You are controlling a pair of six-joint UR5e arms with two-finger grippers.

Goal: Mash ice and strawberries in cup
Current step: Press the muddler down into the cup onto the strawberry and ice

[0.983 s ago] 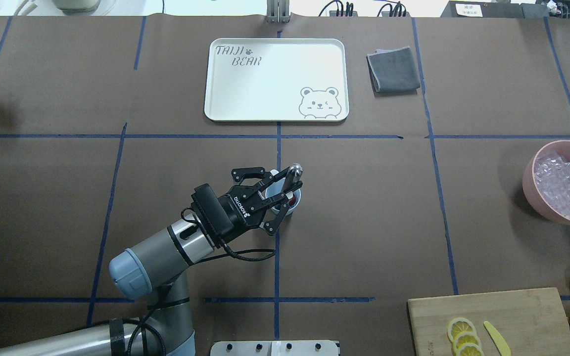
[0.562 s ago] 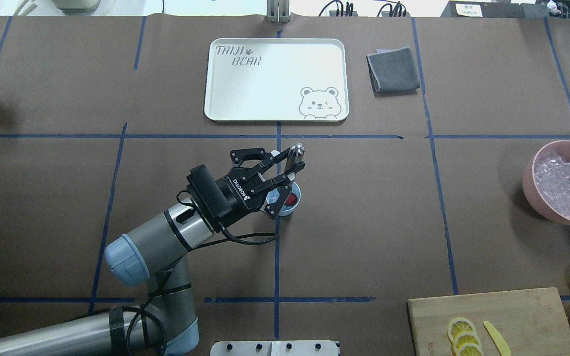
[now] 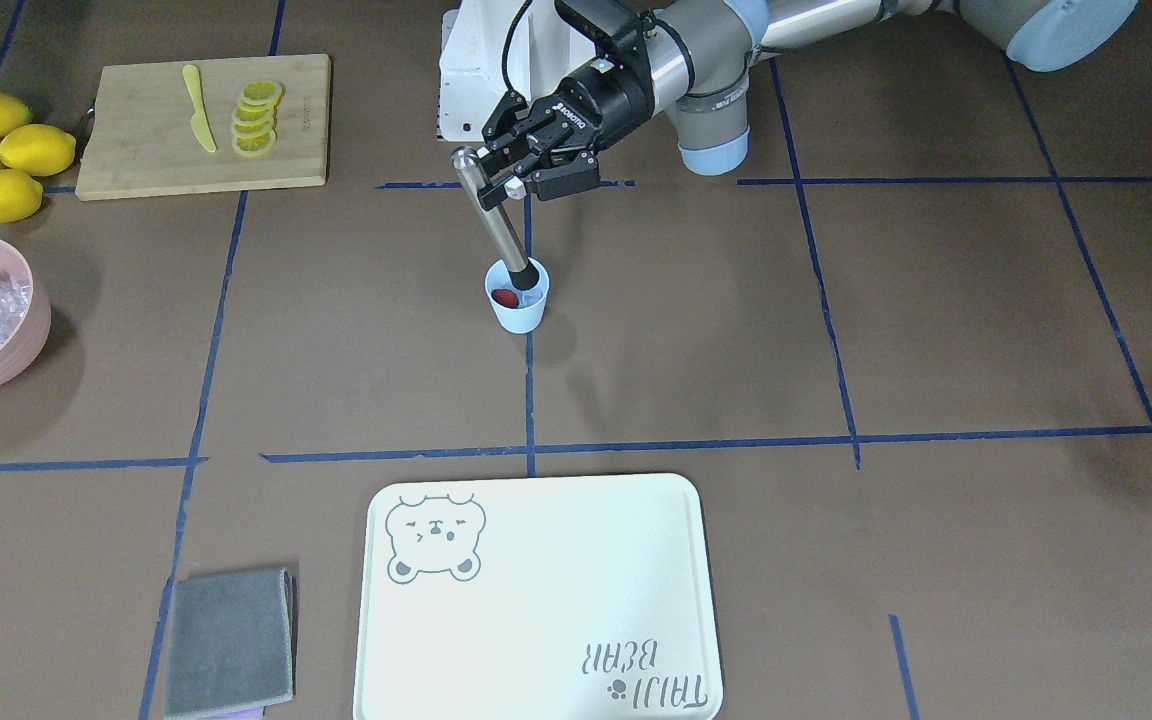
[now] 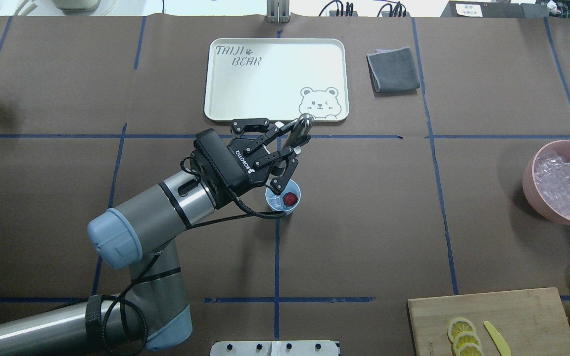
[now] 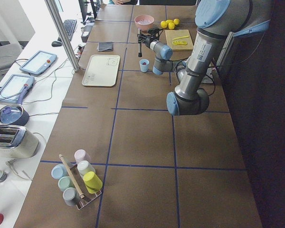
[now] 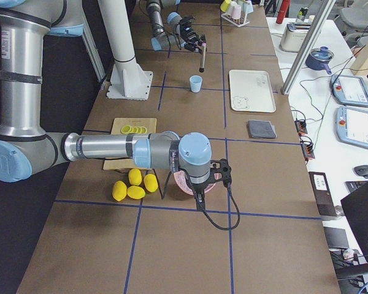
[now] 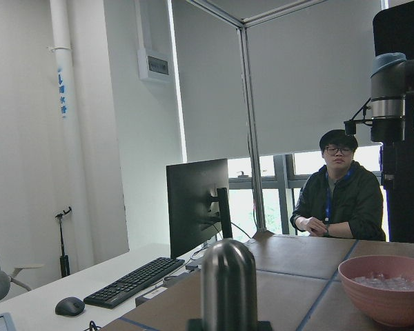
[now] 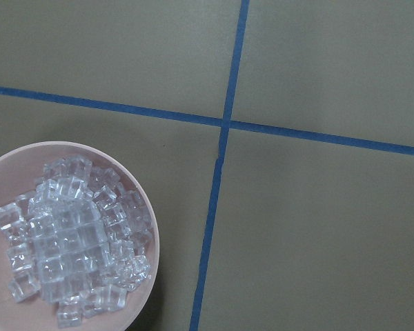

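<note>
The pale-blue cup [image 4: 282, 210] stands near the table's middle; it also shows in the front view [image 3: 518, 316]. Inside lie a dark-red strawberry [image 4: 290, 199] and a clear ice cube [image 4: 275, 201]. My left gripper [image 4: 291, 144] is shut on a metal muddler [image 3: 494, 215], tilted, above and beyond the cup. The muddler's black lower end hangs above the cup's rim [image 3: 526, 271]. Its rounded top shows at the bottom of the left wrist view [image 7: 228, 283]. My right gripper [image 6: 199, 191] hangs over the pink bowl; it is open.
The pink bowl [image 4: 532, 173] of ice cubes [image 8: 69, 241] stands at the right edge. A cutting board [image 3: 136, 150] with lemon slices and a yellow knife, whole lemons [image 3: 6, 150], a white tray [image 4: 275, 79], a grey cloth [image 4: 393, 69] and a cup rack [image 5: 78, 183] are around.
My left gripper has risen and moved away from me with the muddler. The muddler's lower end has come up out of the cup to above its rim, uncovering the strawberry and ice.
</note>
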